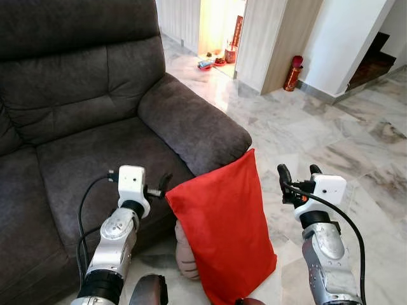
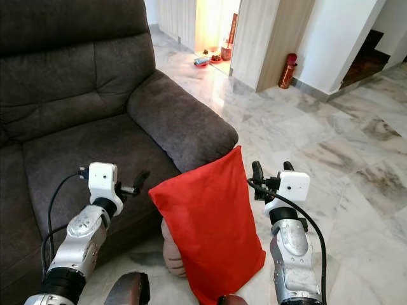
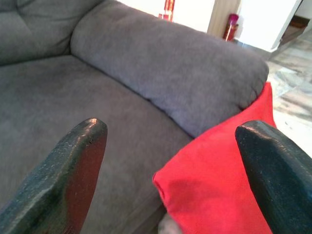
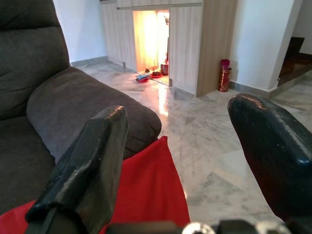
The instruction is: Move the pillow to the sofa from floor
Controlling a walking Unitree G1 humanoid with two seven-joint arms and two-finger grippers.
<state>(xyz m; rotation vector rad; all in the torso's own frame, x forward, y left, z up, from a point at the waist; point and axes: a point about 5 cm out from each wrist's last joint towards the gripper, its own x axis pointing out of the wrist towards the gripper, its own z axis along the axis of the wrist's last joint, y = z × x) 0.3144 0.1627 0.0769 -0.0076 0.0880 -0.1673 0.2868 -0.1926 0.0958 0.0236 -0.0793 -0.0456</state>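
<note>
Pillow on marble floor, leans vs sofa.

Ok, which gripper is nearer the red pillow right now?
Left. The left gripper sits open right at the red pillow's upper left corner; the right gripper is open too, off its right edge with a gap.

there was one red pillow and one dark grey sofa, with one padded armrest in sight. two grippers were raised, a left gripper and a right gripper, each with two black fingers set apart. one red cylinder stood by the far wall. one staircase showed at the back. small items lay in the lit doorway, too small to count.
</note>
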